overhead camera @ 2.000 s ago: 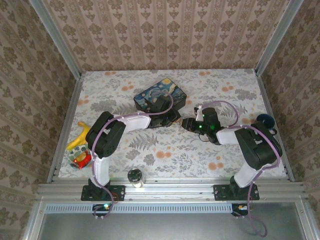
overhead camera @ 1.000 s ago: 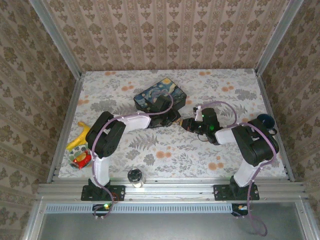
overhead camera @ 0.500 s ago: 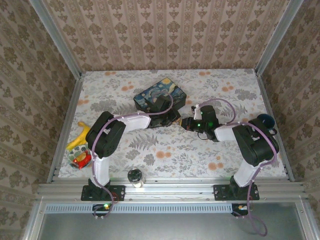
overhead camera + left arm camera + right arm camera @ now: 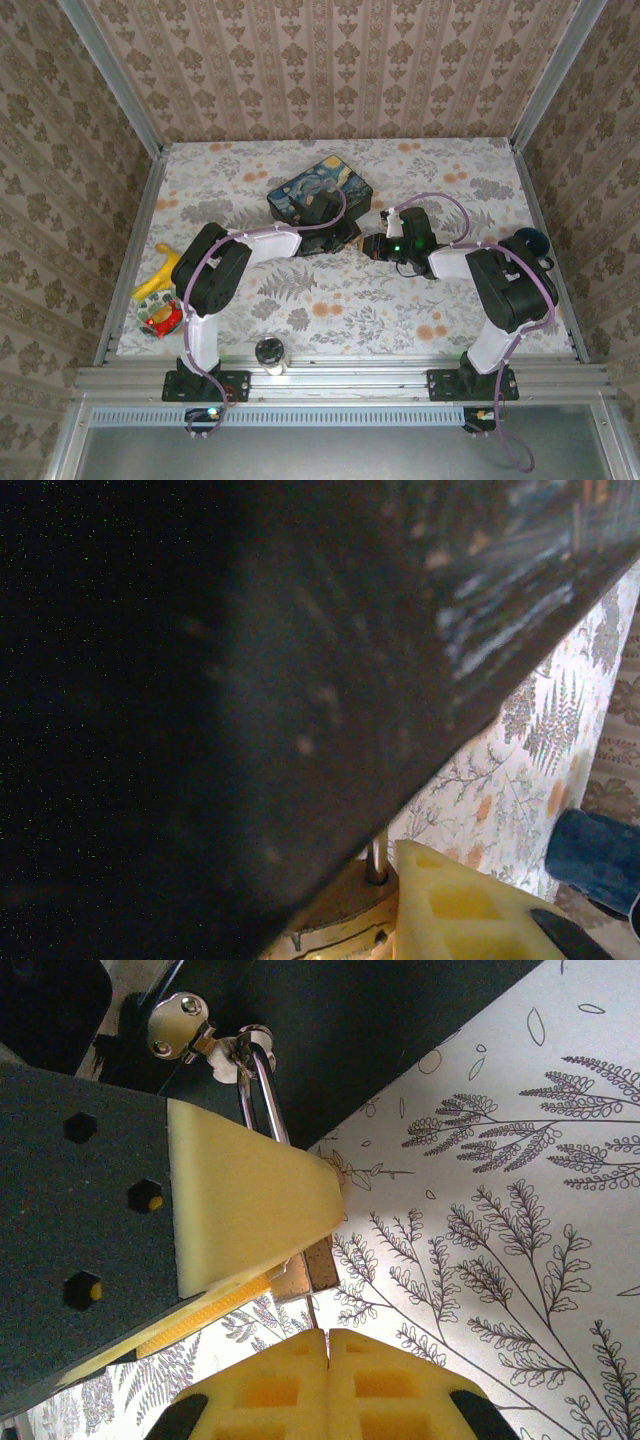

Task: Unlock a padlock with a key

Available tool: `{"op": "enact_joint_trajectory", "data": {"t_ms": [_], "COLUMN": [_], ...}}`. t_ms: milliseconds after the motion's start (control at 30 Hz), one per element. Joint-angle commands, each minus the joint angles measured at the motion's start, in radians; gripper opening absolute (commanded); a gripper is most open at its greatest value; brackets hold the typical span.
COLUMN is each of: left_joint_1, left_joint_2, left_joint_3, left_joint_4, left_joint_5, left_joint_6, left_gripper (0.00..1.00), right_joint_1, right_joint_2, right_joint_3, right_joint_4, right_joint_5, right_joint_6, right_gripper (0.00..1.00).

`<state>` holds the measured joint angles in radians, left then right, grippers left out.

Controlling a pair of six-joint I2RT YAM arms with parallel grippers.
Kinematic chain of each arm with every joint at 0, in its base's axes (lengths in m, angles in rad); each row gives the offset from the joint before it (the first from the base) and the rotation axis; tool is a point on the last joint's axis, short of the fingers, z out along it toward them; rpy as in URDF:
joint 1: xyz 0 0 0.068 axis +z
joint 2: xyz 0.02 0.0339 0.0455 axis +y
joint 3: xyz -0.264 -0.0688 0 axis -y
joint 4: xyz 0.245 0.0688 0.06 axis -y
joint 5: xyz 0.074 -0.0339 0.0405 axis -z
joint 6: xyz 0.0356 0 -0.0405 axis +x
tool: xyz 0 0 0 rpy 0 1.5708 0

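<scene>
Tiny brass padlock [image 4: 318, 1268], silver shackle [image 4: 258, 1095] in box clasp [image 4: 240, 1045], body pointing at pinched-together R tool [image 4: 327, 1345]; L tool [image 4: 300, 1245] clamps it.

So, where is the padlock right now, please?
The padlock sits left of centre in the right wrist view, its shackle through the dark box's clasp, its body pinched between the left gripper's pads.

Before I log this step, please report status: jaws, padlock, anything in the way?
Left gripper, jaws closed on the padlock. Right gripper, jaws shut, just below it. Its shackle hooked through the box clasp.
</scene>
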<state>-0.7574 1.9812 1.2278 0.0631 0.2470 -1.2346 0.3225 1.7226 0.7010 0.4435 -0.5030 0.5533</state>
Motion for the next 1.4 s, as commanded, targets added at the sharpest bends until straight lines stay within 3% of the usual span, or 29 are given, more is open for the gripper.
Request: {"op": "enact_joint_trajectory", "data": {"t_ms": [0, 1100, 1200, 1367], "left_joint_1": [-0.013, -0.022, -0.017, -0.005], "left_joint_2": [0.048, 0.057, 0.055, 0.034], "left_joint_3": [-0.037, -0.036, -0.047, -0.08], "left_joint_4": [-0.126, -0.12, -0.109, -0.095], "left_joint_5": [0.158, 0.161, 0.16, 0.155], "left_joint_6": [-0.091, -0.088, -0.095, -0.094], "left_gripper": [0.03, 0.03, 0.03, 0.0], "right_joint_1": [-0.016, -0.029, -0.028, -0.029], "right_joint_2": [0.004, 0.08, 0.063, -0.037], "right_joint_3": [0.041, 0.025, 0.025, 0.012], "right_joint_4": [0.063, 0.369, 0.337, 0.131], "right_joint_5": [0.078, 0.008, 0.015, 0.093], "right_joint_6": [0.018, 0.219, 0.215, 0.117], "right_gripper": [0.0, 0.0, 0.02, 0.08]}}
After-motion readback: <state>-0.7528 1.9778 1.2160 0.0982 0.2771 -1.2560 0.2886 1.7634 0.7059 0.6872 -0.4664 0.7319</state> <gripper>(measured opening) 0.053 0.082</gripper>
